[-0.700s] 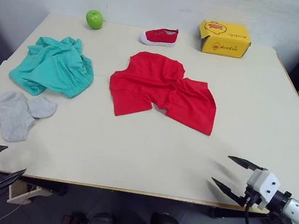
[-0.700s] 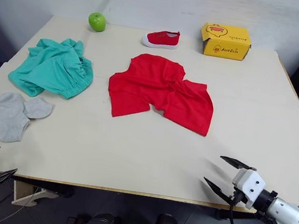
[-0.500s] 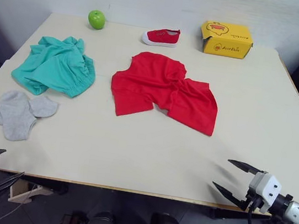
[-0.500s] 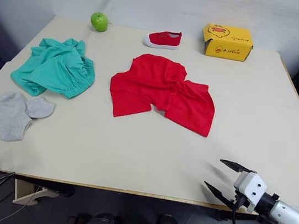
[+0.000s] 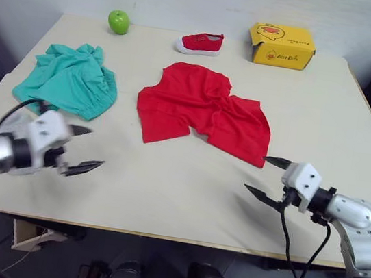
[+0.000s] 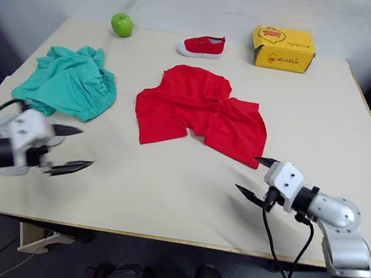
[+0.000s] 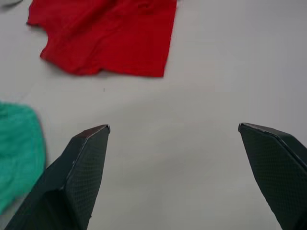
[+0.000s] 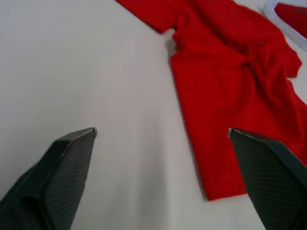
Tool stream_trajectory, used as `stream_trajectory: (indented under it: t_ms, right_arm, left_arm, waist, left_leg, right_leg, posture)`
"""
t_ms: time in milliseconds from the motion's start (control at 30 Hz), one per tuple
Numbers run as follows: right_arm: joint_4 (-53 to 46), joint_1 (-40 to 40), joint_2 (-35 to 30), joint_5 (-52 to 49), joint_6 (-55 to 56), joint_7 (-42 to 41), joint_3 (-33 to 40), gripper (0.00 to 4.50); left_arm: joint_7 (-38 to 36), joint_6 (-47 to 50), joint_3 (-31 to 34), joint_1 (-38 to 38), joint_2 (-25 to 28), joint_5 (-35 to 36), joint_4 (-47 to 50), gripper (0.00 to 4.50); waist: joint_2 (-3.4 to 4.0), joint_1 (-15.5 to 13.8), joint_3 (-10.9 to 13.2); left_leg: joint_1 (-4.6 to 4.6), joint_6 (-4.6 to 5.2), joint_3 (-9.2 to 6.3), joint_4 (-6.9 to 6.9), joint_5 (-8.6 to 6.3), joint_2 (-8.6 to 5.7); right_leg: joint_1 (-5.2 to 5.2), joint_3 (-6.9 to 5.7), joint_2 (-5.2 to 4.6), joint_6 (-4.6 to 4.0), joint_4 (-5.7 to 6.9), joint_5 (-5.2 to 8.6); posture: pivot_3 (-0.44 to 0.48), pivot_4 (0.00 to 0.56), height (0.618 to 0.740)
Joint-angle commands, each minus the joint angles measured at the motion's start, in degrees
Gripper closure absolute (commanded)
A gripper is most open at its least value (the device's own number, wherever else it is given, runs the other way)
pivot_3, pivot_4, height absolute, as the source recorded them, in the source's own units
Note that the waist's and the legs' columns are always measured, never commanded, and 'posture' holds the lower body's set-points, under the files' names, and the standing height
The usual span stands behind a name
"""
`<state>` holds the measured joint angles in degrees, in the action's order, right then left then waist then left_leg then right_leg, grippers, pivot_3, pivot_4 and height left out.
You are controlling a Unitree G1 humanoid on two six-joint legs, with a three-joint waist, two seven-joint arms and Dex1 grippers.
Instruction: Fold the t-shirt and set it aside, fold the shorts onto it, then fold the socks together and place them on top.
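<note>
Both pincers hover spread and empty over the bare near half of the table (image 5: 162, 205). The red t-shirt (image 5: 203, 110) lies crumpled ahead of and between them, its long axis running from the left pincer's far side down toward the right pincer (image 5: 263, 175), whose tips sit just beside the shirt's near corner. The left pincer (image 5: 82, 146) stands farther off, with the teal shorts (image 5: 69, 81) just beyond it. The right arm is probably better placed to grasp first.

My left gripper (image 5: 82, 146), blurred over the desk's (image 5: 176, 207) left edge, hides the socks; the shorts (image 7: 17, 153) run off the left wrist view.
</note>
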<state>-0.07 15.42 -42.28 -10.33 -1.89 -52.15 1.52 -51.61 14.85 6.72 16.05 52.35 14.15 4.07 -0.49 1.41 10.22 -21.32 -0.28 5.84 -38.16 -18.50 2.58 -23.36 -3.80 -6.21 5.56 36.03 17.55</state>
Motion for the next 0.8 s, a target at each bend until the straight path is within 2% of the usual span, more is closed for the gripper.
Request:
stream_trajectory:
  t_ms: [33, 167, 267, 500, 733, 800]
  right_arm:
    - [3.99, 4.07, 0.45, 3.67, -0.58, 0.91, -2.80, 0.03]
    - [12.94, 11.04, 1.33, 9.03, -0.19, 3.04, -6.44, 0.03]
    - [19.60, 15.69, 1.50, 12.01, -0.33, 2.27, -8.98, 0.03]
    - [35.15, 25.44, 3.30, 16.33, 5.02, 4.70, -11.11, 0.03]
    - [43.57, 30.12, 4.31, 19.28, 7.88, 7.05, -12.21, 0.03]
    - [44.47, 30.66, 4.71, 19.78, 8.47, 7.57, -12.52, 0.41]
  left_arm:
    - [1.47, -5.00, -8.93, 7.68, -4.22, -8.37, -8.18, 0.00]
    - [2.12, -12.04, -16.43, 17.36, -9.45, -15.93, -21.85, 0.00]
    - [4.98, -16.43, -19.76, 23.78, -12.93, -20.83, -33.22, 0.00]
    - [15.18, -27.46, -26.12, 35.70, -19.11, -31.77, -54.87, 0.00]
    - [23.68, -31.76, -28.80, 40.02, -22.46, -36.60, -68.49, 0.00]
    - [25.06, -31.54, -29.00, 40.52, -23.64, -37.12, -70.82, 0.40]
  waist:
    - [-0.01, 0.05, 0.00]
    - [-0.18, 0.18, 0.08]
    - [-0.21, 0.13, 0.09]
    - [-0.27, -0.09, 0.04]
    - [-0.21, 0.04, -0.23]
    - [-0.17, 0.08, -0.33]
  left_leg:
    - [-0.15, 0.06, 0.20, -0.03, 0.05, -0.18]
    - [-0.19, 0.18, 0.89, -0.06, 0.01, -0.18]
    - [-0.14, 0.26, 1.00, -0.31, 0.04, -0.23]
    - [0.05, 0.49, 0.92, -0.80, 0.13, -0.04]
    - [0.12, 0.54, 0.94, -0.82, 0.16, -0.04]
    - [0.18, 0.54, 0.95, -0.83, 0.16, -0.05]
  right_leg:
    - [-0.12, 0.04, 0.03, 0.11, 0.00, -0.06]
    - [-0.24, 0.02, 0.01, 0.21, -0.08, -0.11]
    - [-0.21, 0.09, -0.05, 0.36, -0.09, -0.19]
    - [0.13, 0.10, -0.25, 0.57, 0.02, -0.46]
    - [0.19, 0.14, -0.30, 0.60, 0.02, -0.58]
    - [0.26, 0.14, -0.32, 0.61, 0.02, -0.58]
  posture:
    - [0.000, 0.150, 0.740]
    - [0.000, 0.150, 0.740]
    - [0.000, 0.150, 0.740]
    - [0.000, 0.150, 0.740]
    - [0.000, 0.150, 0.740]
    - [0.000, 0.150, 0.740]
